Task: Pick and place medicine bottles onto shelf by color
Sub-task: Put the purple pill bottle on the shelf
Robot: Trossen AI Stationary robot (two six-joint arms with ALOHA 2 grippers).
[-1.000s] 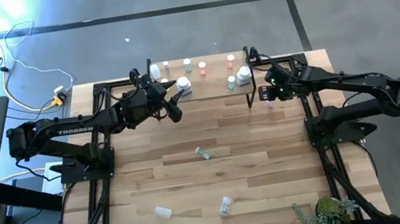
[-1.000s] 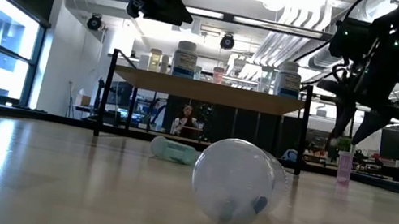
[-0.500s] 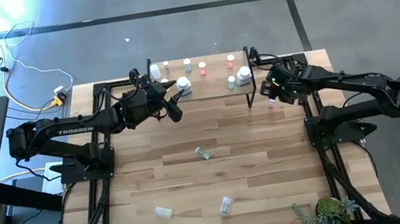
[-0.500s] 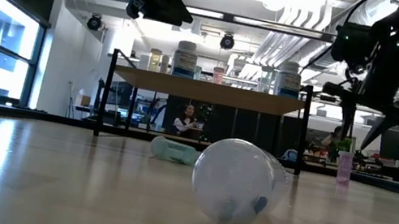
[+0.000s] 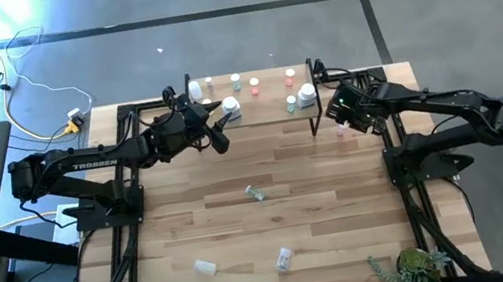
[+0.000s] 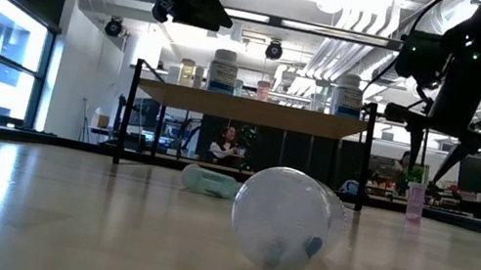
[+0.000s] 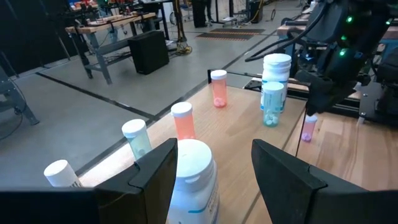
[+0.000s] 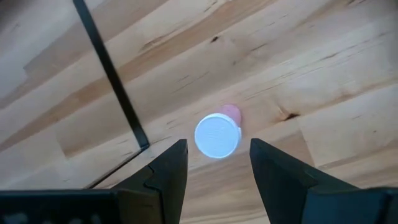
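Note:
The shelf (image 5: 271, 105) stands at the table's far edge with several medicine bottles upright on it. A large white bottle (image 7: 194, 180) stands near the shelf's left end. My left gripper (image 5: 219, 119) is held level and open just short of that bottle, one finger to each side, with a gap showing. A pink bottle with a white cap (image 8: 217, 135) stands upright on the table beside the shelf's right leg (image 8: 112, 74). My right gripper (image 6: 431, 167) hangs open above the pink bottle (image 6: 415, 202), pointing steeply down, clear of the cap.
On the shelf stand orange, pink, green and white bottles (image 7: 183, 121). Three small bottles lie loose on the table: one mid-table (image 5: 256, 193) and two near the front (image 5: 205, 266) (image 5: 284, 257). A plant (image 5: 413, 267) sits at the near right corner.
My right gripper has rolled about its own axis above the pink bottle, so its fingers now stand differently around the cap. It has also shifted slightly down. Its fingers stay open. The left arm and every bottle have kept still.

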